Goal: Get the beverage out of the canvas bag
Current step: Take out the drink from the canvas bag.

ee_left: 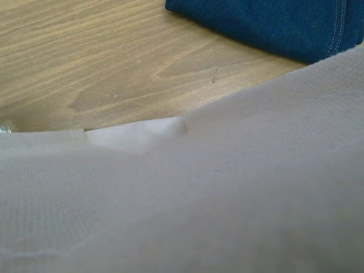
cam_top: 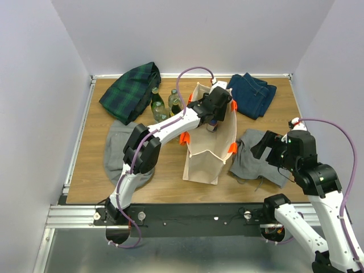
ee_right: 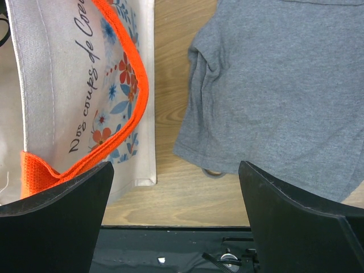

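The beige canvas bag [cam_top: 205,159] with orange handles [cam_top: 183,138] stands upright mid-table. My left gripper [cam_top: 212,120] reaches down into the bag's open mouth; its fingers are hidden inside. The left wrist view shows mostly the bag's canvas wall [ee_left: 227,199] close up, with no fingers or beverage visible. A blue-and-white can inside the bag is visible in the top view. My right gripper [ee_right: 176,216] is open and empty, hovering to the right of the bag [ee_right: 51,85] over the grey cloth; it also shows in the top view [cam_top: 259,147].
Several green glass bottles [cam_top: 157,106] [cam_top: 174,101] stand on the table left of the bag. A plaid cloth [cam_top: 129,91] lies back left, blue jeans [cam_top: 253,94] back right, and grey cloths [cam_top: 116,151] [ee_right: 284,85] either side of the bag.
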